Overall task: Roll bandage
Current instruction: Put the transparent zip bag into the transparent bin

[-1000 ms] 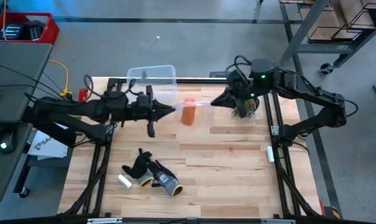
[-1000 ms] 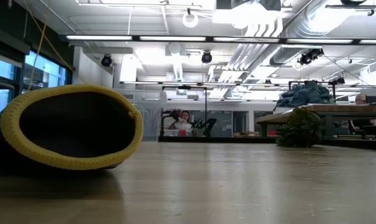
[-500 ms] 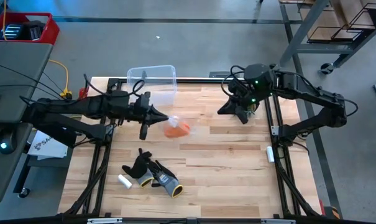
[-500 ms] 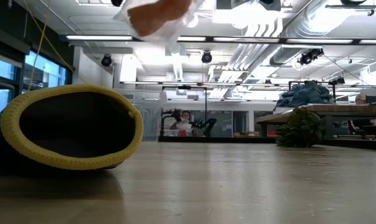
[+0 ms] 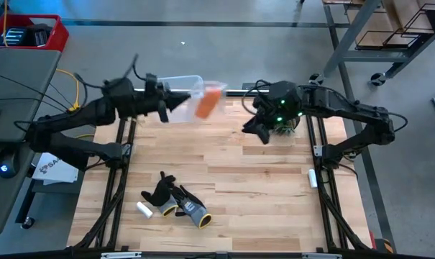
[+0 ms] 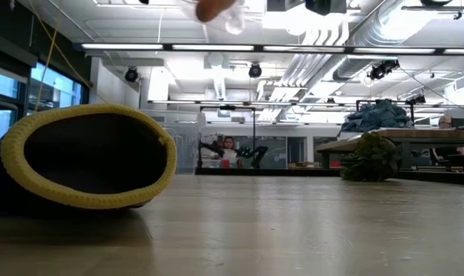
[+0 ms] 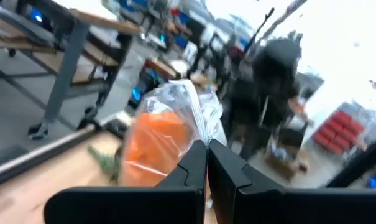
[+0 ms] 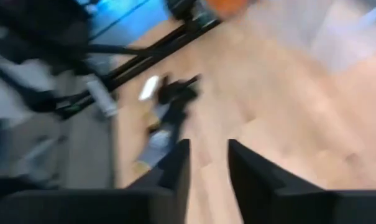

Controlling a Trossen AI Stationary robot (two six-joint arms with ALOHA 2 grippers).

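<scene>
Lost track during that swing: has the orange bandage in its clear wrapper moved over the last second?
Yes. The orange bandage in its clear wrapper moved toward the table's far edge, beside the clear plastic bin.

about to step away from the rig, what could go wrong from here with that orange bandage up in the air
1. The left gripper is shut on only the edge of the clear wrapper around the bandage, which hangs off the table; it may slip out and drop.
2. It hangs beside the clear plastic bin at the table's far edge, so a fall could land in the bin or off the table.
3. The right gripper is open, holding nothing, so nothing backs up the grip.
</scene>
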